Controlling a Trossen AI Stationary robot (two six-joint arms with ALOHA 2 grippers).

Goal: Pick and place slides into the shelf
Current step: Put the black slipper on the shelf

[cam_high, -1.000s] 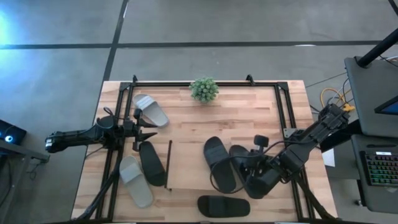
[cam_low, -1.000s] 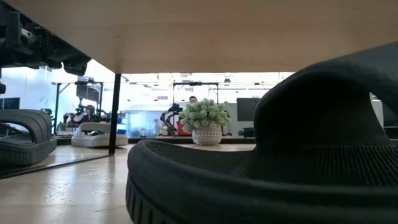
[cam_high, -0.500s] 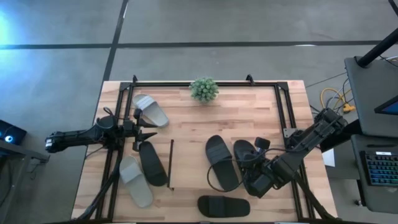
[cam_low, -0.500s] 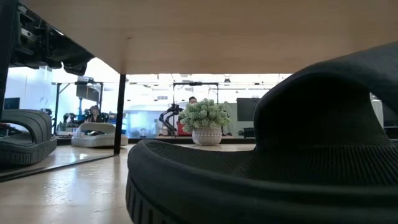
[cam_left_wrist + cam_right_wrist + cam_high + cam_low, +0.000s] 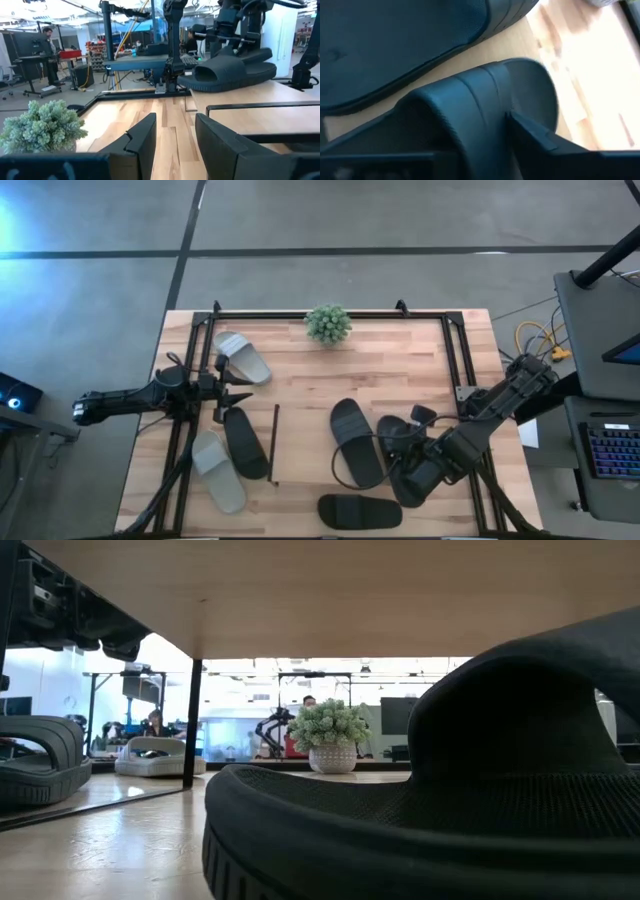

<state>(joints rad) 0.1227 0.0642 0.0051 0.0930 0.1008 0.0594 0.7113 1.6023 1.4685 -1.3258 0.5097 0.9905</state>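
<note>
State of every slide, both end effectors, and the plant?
Left end effector, open, empty.
Right end effector, low at a black slide's strap.
Middle black slide, flat, strap up.
Front black slide, flat, untouched.
Left black slide, flat.
Back grey slide, flat, strap up.
Front grey slide, flat.
Plant, upright.

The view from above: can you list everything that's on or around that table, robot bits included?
table: one, light wood, fills the middle of the view
black tube frame: one, black, along the table's edges
grey slides: two, light grey, both at the left side
black slides: four, black; one at left, one at centre, one at the near edge, one under the right arm
plant: one, green, at the far edge
left gripper: one, dark, open, hovering among the left slides
right gripper: one, dark, down at the rightmost black slide
</note>
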